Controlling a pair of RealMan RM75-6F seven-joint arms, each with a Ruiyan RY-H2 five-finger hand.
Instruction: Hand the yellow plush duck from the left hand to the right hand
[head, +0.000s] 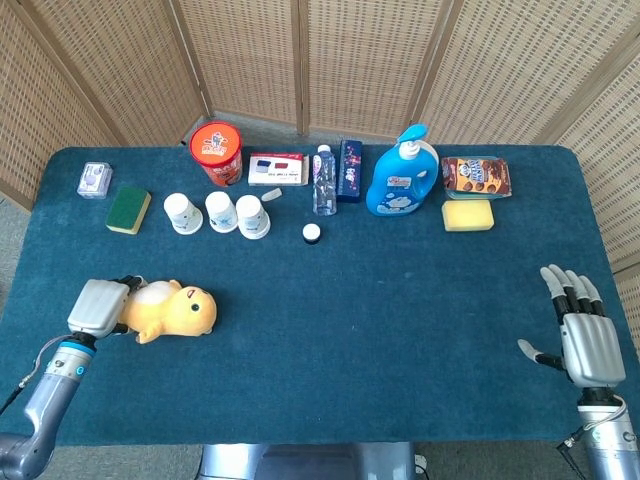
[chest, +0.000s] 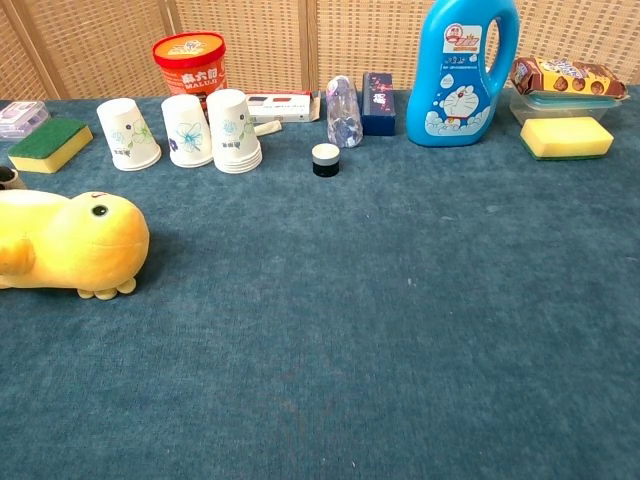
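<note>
Duck (head: 170, 309) lengthwise left-right, head rightward

L hand (head: 97, 305) low at near-left table edge, fingers curled fwd, palm down, forearm angled in. R hand (head: 583, 337) upright at far right, fingers spread, holding nothing.

Yellow duck (head: 172, 309), teal table (head: 380, 300), blue bottle (head: 402, 180), red tub (head: 217, 152).
</note>
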